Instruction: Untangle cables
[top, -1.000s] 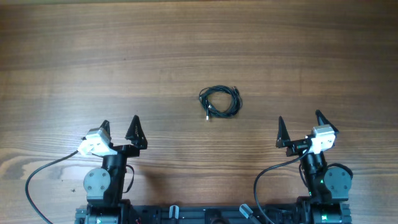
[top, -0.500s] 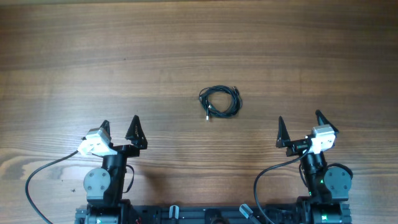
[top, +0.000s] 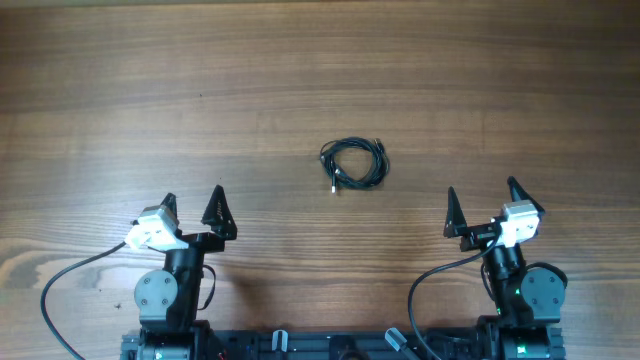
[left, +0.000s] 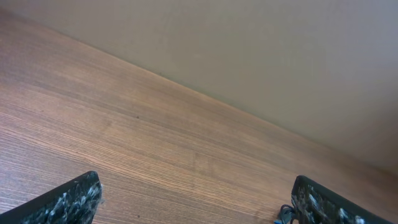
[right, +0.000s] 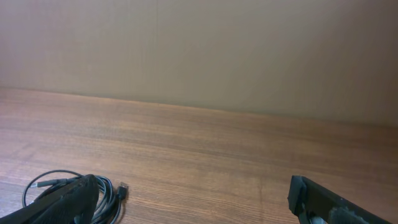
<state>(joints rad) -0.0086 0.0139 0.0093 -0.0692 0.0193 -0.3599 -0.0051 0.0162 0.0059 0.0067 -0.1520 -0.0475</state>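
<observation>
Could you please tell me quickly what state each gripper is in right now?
Left gripper: open, holding nothing.
Right gripper: open, holding nothing.

Seen from overhead, the left arm (top: 165, 288) and the right arm (top: 527, 288) sit folded low over their bases, one at each side. The left gripper (top: 193, 196) points forward with its two dark fingers spread wide; the right gripper (top: 481, 189) is spread just as wide. Neither holds anything. A white housing (top: 153, 230) caps each wrist behind the fingers. In the wrist views only the fingertips (left: 68, 200) show, at the lower corners.
</observation>
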